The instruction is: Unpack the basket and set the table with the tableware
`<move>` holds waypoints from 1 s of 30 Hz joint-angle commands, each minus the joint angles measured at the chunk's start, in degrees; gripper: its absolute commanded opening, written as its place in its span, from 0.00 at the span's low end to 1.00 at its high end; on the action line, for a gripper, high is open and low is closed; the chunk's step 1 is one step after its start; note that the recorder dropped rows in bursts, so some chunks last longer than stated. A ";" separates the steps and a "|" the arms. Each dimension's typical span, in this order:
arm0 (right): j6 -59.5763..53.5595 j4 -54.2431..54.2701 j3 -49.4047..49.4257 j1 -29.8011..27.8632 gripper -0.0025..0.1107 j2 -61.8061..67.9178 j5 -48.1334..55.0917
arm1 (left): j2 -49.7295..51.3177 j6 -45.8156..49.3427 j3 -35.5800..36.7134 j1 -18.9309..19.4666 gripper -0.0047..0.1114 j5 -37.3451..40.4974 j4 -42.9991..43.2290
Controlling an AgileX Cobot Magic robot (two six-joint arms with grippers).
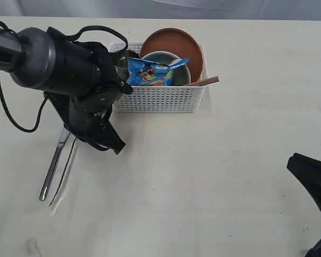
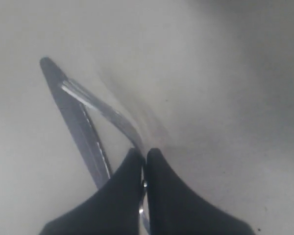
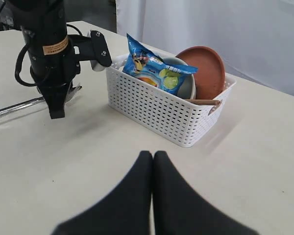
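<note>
My left gripper point(image 2: 143, 152) is shut on the handle of the steel fork point(image 2: 110, 115). The fork curves away from the fingertips, low over the table point(image 1: 203, 176). The steel knife point(image 1: 53, 166) lies flat next to it, and the fork point(image 1: 64, 174) shows there as a thin line. The white basket point(image 1: 160, 99) holds the reddish-brown plate point(image 1: 174, 45), the grey bowl point(image 1: 156, 55), the steel cup point(image 1: 120, 61) and a wooden handle point(image 1: 206, 81). My right gripper point(image 3: 153, 154) is shut on nothing, well in front of the basket point(image 3: 161, 110).
The blue crisp bag point(image 1: 152, 72) lies on top of the bowl in the basket. The bulky left arm point(image 1: 80, 80) stands close against the basket's left end. The right gripper point(image 1: 313, 179) sits near the table's lower right corner.
</note>
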 commanded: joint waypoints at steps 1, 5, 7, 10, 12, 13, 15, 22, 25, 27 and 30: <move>-0.13 -0.21 0.17 0.25 0.03 -0.28 -0.07 | 2.17 -0.59 -0.16 -0.24 0.04 0.54 0.10; -0.13 -0.21 0.17 0.25 0.03 -0.28 -0.07 | 2.59 -0.64 -0.26 -0.24 0.10 -0.57 -0.76; -0.13 -0.21 0.17 0.25 0.03 -0.28 -0.07 | 2.59 -0.64 -0.26 -0.24 0.18 -1.12 -1.44; -0.13 -0.21 0.17 0.25 0.03 -0.28 -0.07 | 2.59 -0.64 -0.26 -0.24 0.36 -1.55 -3.23; -0.13 -0.21 0.17 0.25 0.03 -0.28 -0.07 | 2.59 -0.64 -0.26 -0.24 0.44 -1.43 -3.49; -0.13 -0.21 0.17 0.25 0.03 -0.28 -0.07 | 2.59 -0.64 -0.26 -0.24 0.48 -1.16 -3.49; -0.13 -0.21 0.17 0.25 0.03 -0.28 -0.07 | 2.59 -0.64 -0.26 -0.24 0.51 -1.03 -3.81; -0.13 -0.21 0.17 0.25 0.03 -0.28 -0.07 | -0.11 -0.64 -0.26 -0.24 0.53 -1.39 -6.21; -0.13 -0.21 0.17 0.25 0.03 -0.28 -0.07 | -2.55 -0.64 -0.26 -0.11 0.53 -1.39 -8.53; -0.13 -0.21 0.17 0.25 0.03 -0.28 -0.07 | -4.32 -0.30 -0.16 0.60 0.53 -1.27 -12.05; -0.13 -0.21 0.17 0.25 0.03 -0.28 -0.07 | -5.92 0.90 0.21 2.11 0.53 -2.13 -14.83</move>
